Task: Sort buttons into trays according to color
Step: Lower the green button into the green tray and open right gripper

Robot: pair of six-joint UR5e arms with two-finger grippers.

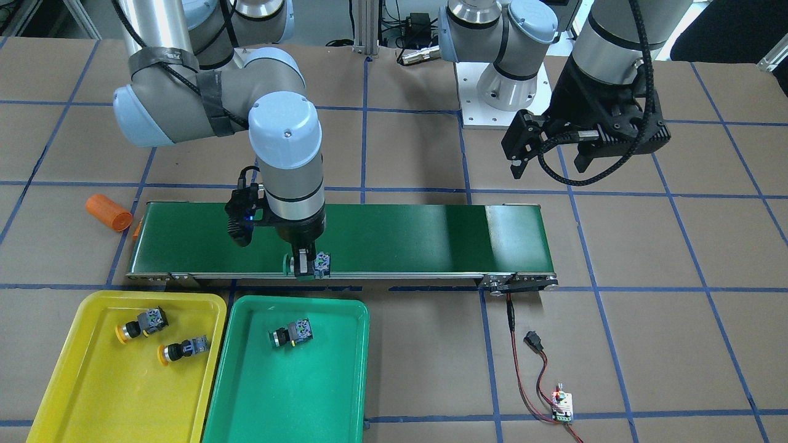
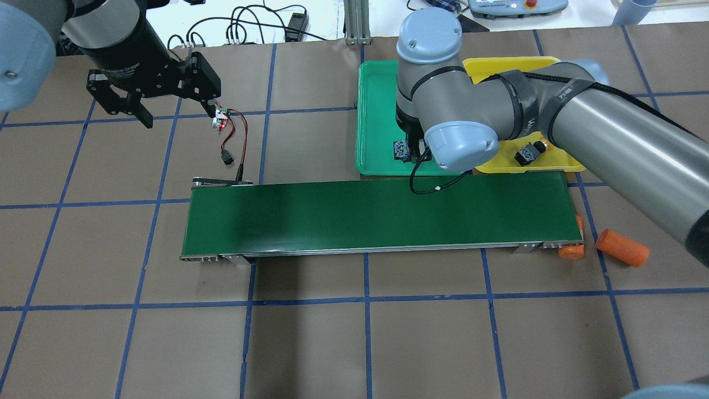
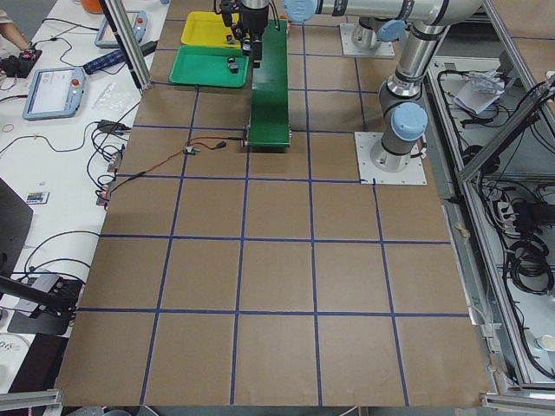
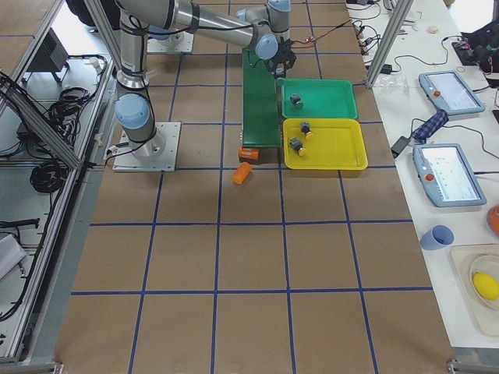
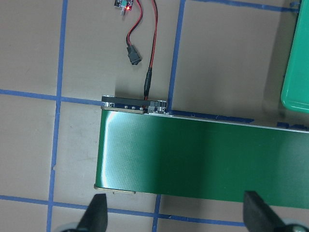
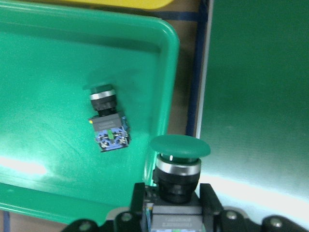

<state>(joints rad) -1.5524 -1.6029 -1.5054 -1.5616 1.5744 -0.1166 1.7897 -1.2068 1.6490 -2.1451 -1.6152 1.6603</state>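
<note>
Brown gridded table (image 1: 400, 369) carries a green conveyor (image 1: 400, 234), yellow tray (image 1: 92, 394), green tray (image 1: 289, 394), orange cylinder (image 1: 109, 212) and wired board (image 1: 562, 407)

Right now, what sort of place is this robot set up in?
Most likely a robotics lab or test cell, not a production line: a paper-covered table gridded with blue tape, a short conveyor wired loosely to a bare circuit board, and a teach pendant on the side bench.

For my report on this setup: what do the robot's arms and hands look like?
The left arm and right arm are silver tubes with grey joints and pale blue caps. Black cable runs along each; black straps hold it on the right arm. The left hand and right hand are black, two-fingered.
</note>
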